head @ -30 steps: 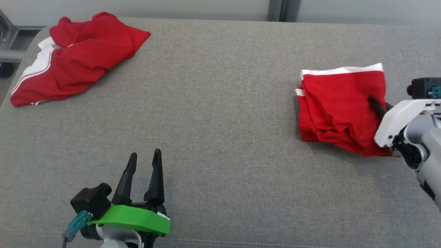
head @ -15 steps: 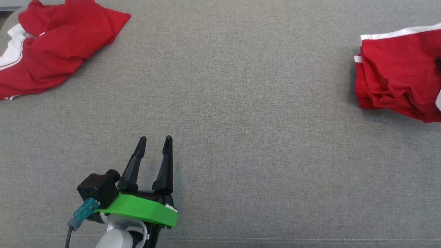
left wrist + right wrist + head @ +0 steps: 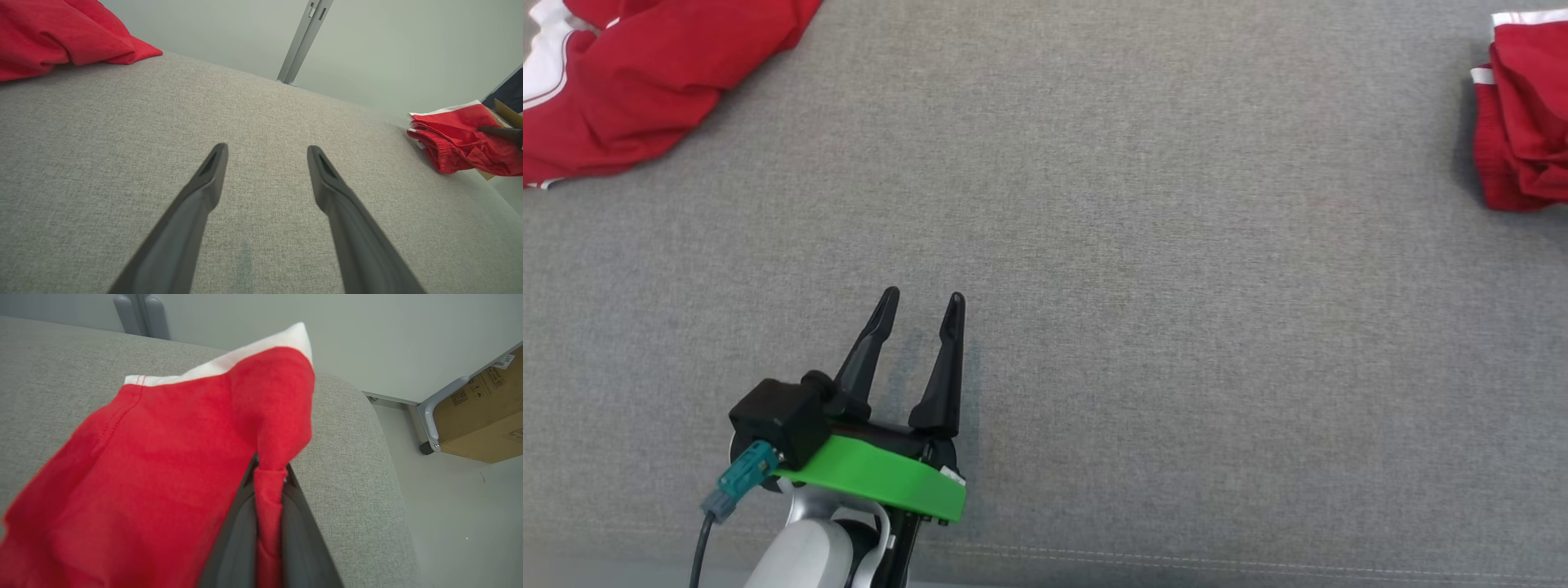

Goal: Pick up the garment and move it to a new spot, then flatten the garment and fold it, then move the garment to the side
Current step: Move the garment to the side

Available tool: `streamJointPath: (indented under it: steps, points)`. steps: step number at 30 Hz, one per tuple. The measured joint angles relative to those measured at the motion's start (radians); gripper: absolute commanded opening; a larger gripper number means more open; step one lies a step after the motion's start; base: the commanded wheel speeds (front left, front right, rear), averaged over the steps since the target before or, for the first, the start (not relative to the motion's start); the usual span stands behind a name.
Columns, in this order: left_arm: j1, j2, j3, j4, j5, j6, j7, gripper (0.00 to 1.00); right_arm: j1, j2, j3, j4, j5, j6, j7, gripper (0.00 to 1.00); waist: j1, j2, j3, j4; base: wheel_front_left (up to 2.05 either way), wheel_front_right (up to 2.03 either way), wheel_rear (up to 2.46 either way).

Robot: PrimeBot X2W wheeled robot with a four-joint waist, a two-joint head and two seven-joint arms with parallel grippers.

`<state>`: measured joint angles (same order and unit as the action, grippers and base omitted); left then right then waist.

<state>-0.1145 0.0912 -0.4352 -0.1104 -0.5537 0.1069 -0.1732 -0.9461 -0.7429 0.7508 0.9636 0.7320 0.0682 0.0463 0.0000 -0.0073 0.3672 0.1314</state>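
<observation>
Right end effector (image 3: 271, 466) pinches the folded red garment (image 3: 163, 465); left end effector (image 3: 925, 294) gapes wide, empty.

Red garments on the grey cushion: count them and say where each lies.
2. One crumpled garment lies far left on the cushion; one folded garment sits at its far right edge, pinched in the right gripper. Others may lie outside the views.

2 red garments (image 3: 629, 82) (image 3: 1523, 122), 2 claws (image 3: 923, 296) (image 3: 270, 469), 1 grey padded surface (image 3: 1135, 327), 1 cardboard box (image 3: 478, 412)
</observation>
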Motion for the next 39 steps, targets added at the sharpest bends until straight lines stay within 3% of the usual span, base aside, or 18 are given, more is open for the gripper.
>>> streamJointPath:
  steps: [7,10,11,12,14,15,23,28,34,39]
  points:
    - [-0.01,0.01,-0.009,-0.03,0.013,0.0,0.011,1.0,-0.01,-0.007,0.03,0.035,-0.049,-0.037,-0.002,0.0,0.0,0.0,0.026,0.035,0.0,0.0,0.0]
    - [-0.01,0.017,-0.005,-0.036,0.015,0.0,0.014,1.0,-0.019,-0.007,0.038,0.048,-0.069,-0.06,-0.007,0.14,0.0,0.0,0.036,0.043,0.0,0.0,0.0]
    - [-0.01,0.017,-0.003,-0.037,0.016,0.0,0.014,1.0,-0.024,-0.007,0.041,0.053,-0.074,-0.067,-0.009,0.25,0.0,0.0,0.039,0.044,0.0,0.0,0.0]
    - [-0.01,0.017,-0.001,-0.037,0.016,0.0,0.014,1.0,-0.029,-0.007,0.042,0.061,-0.078,-0.079,-0.014,0.45,0.0,0.0,0.042,0.046,0.0,0.0,0.0]
    - [-0.01,0.017,0.002,-0.04,0.019,0.0,0.016,1.0,-0.03,-0.007,0.044,0.072,-0.086,-0.098,-0.019,0.94,0.0,0.0,0.044,0.047,0.0,0.0,0.0]
    - [-0.01,0.017,0.002,-0.043,0.021,0.0,0.016,1.0,-0.03,-0.008,0.044,0.078,-0.09,-0.107,-0.02,1.0,0.0,0.0,0.045,0.047,0.0,0.0,0.0]
    - [-0.01,0.017,0.006,-0.061,0.024,0.0,0.032,1.0,-0.031,0.016,0.046,0.095,-0.093,-0.15,-0.03,1.0,0.0,0.0,0.051,0.038,0.0,0.0,0.0]
    - [-0.01,0.018,0.015,-0.062,0.026,0.0,0.032,1.0,-0.031,0.095,0.045,0.088,-0.091,-0.151,-0.049,1.0,0.0,0.0,0.048,0.023,0.0,0.0,0.0]
    - [-0.01,0.017,0.018,-0.059,0.026,0.0,0.032,1.0,-0.031,0.115,0.029,0.071,-0.077,-0.149,-0.112,1.0,0.0,0.0,0.029,0.003,0.0,0.0,0.0]
    - [-0.01,0.016,0.028,-0.04,0.025,0.0,0.026,1.0,-0.03,0.128,0.021,0.047,-0.067,-0.129,-0.184,1.0,0.0,0.0,0.001,-0.014,0.0,0.0,0.0]
